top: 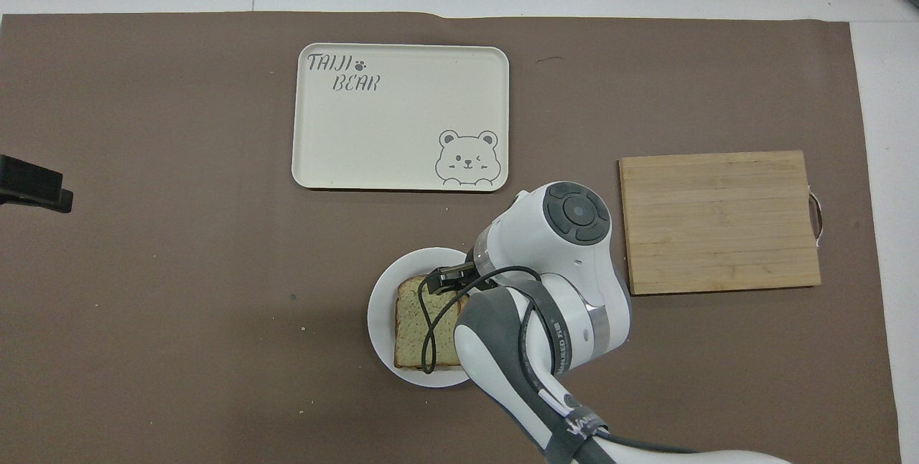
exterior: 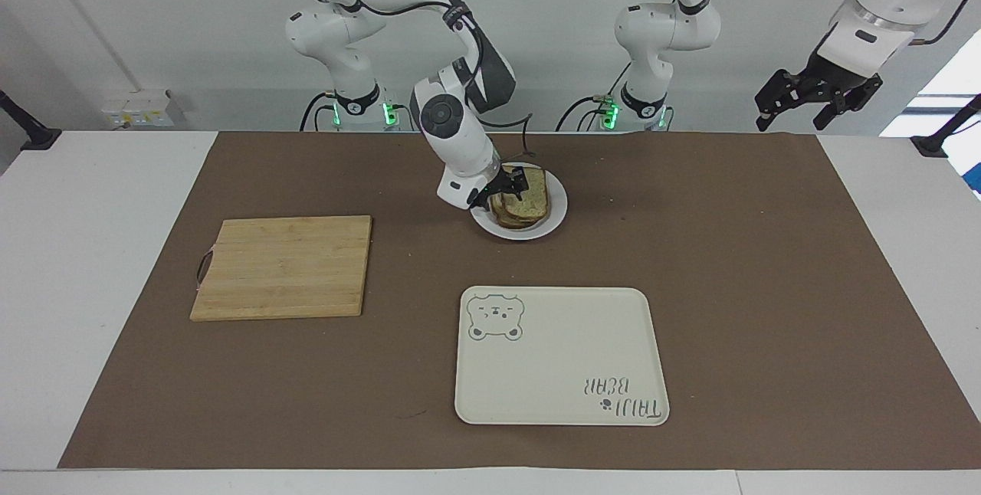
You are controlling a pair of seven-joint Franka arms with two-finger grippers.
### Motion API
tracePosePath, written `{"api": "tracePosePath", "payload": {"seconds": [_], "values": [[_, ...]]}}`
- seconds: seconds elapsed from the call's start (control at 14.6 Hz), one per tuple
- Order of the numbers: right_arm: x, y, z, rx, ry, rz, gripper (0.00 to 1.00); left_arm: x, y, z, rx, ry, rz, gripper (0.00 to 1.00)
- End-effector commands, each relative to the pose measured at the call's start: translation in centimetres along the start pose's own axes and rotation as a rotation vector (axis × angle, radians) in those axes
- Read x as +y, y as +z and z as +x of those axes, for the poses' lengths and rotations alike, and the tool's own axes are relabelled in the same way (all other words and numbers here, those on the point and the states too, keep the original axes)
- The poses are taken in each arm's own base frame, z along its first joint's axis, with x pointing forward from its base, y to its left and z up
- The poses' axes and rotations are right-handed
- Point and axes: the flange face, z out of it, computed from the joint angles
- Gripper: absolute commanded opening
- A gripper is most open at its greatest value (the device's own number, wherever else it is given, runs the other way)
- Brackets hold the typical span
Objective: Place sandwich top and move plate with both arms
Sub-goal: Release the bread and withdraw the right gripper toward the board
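The sandwich top (exterior: pixel 530 202) lies flat on a stack of bread on the small white plate (exterior: pixel 555 219), which stands near the robots at mid table. It also shows in the overhead view (top: pixel 416 324), on the plate (top: pixel 379 306). What lies under the top slice is hidden. My right gripper (exterior: pixel 510 188) is low over the plate at the slice's edge toward the right arm's end, open, also seen from overhead (top: pixel 446 279). My left gripper (exterior: pixel 816 100) waits open, raised over the left arm's end of the table (top: pixel 29 187).
A cream tray with a bear drawing (exterior: pixel 563 357) lies farther from the robots than the plate (top: pixel 402 119). A wooden cutting board (exterior: pixel 283 267) lies toward the right arm's end (top: pixel 718 220). A brown mat covers the table.
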Motion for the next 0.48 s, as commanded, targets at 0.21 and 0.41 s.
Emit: {"api": "tracePosePath", "payload": {"seconds": [0.21, 0.41], "values": [[7.2, -8.3, 0.7, 0.080, 0.022, -0.084, 1.00, -0.4, -0.2, -0.8, -0.004, 0.004, 0.011, 1.00], [11.2, -11.4, 1.2, 0.110, 0.045, -0.160, 1.00, -0.4, -0.2, -0.8, -0.003, 0.004, 0.011, 1.00]]}}
